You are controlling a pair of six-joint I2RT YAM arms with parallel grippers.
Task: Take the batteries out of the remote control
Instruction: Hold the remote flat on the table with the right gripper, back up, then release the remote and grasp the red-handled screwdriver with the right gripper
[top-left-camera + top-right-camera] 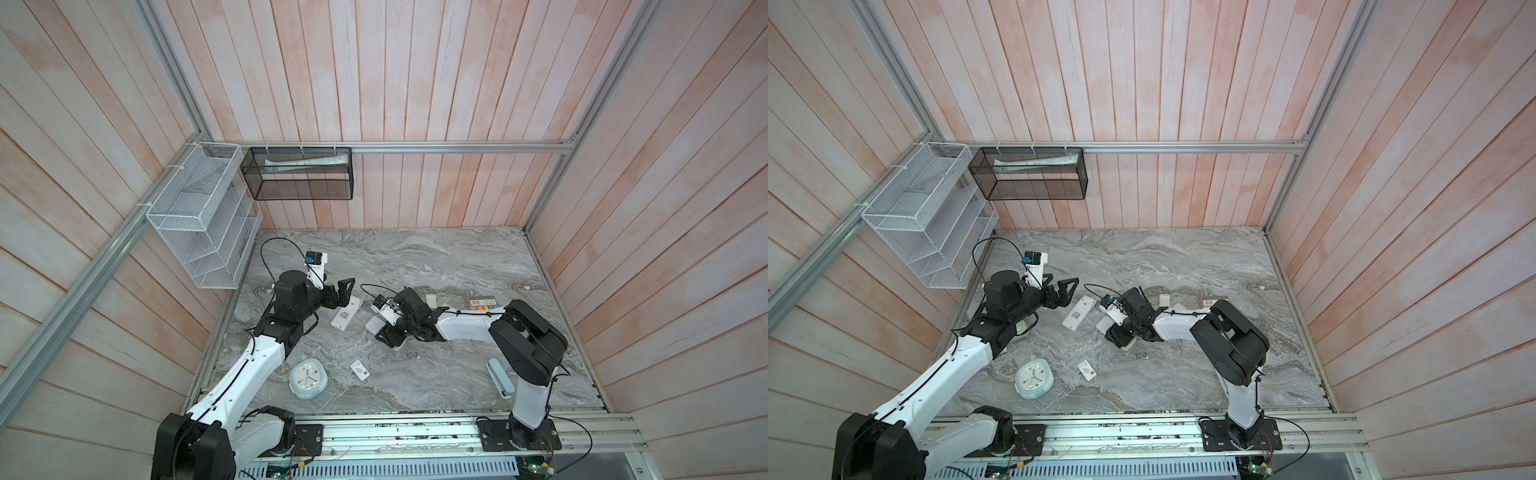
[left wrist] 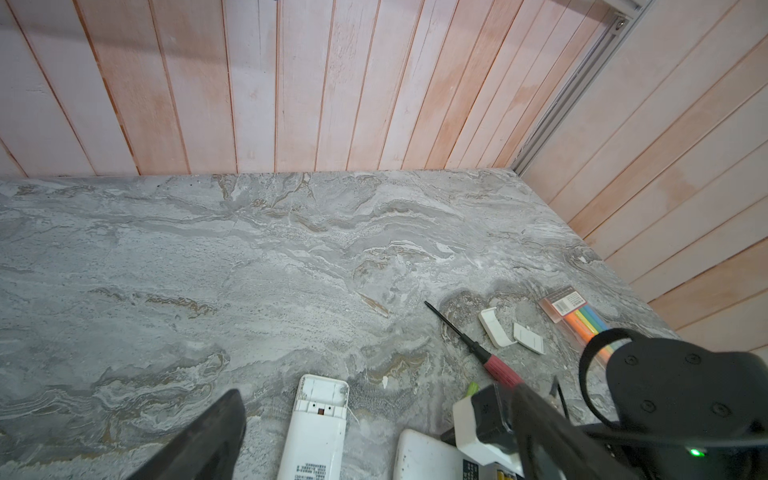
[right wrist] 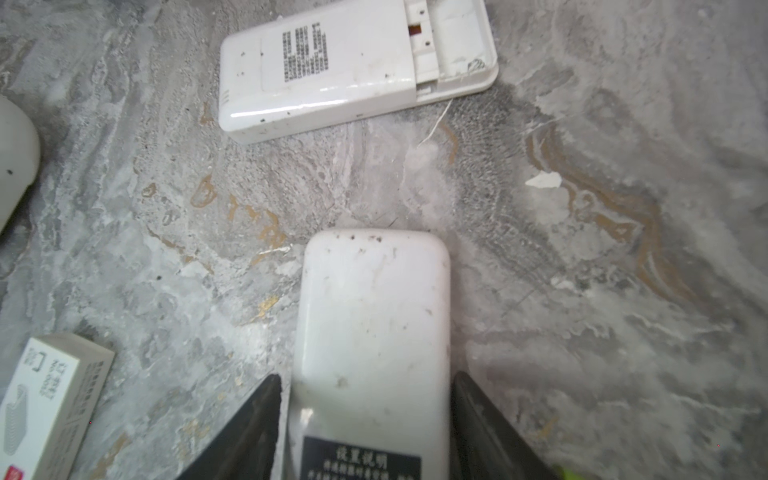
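**BATTERY REMOVAL: CURRENT CONDITION**

From where I stand, the right gripper (image 3: 365,376) straddles the loaded remote (image 3: 374,311) near the middle of the bench (image 1: 436,266). One of its fingers (image 3: 249,428) stands along each long side of the casing, close against it. Whether they clamp the casing or merely flank it cannot be told. This remote lies back up. The batteries (image 2: 500,474) sit in its open compartment, at the end nearest the gripper body (only yellow-green slivers show, so no count is possible).

The left gripper (image 1: 344,293) is spread to its full width and holds nothing. It hovers over the far end of the empty remote (image 1: 346,312). That remote also lies back up, just beside the loaded one on the left arm's side. Its compartment is uncovered and bare.

Toward the right rear of the bench lie:
- a red-handled screwdriver (image 2: 500,369)
- two white covers (image 2: 494,328), just beside each other
- a pack of coloured pens (image 2: 577,316)

Near the front edge rest a pale clock (image 1: 308,379) and a small box (image 1: 360,369), apart from both remotes.
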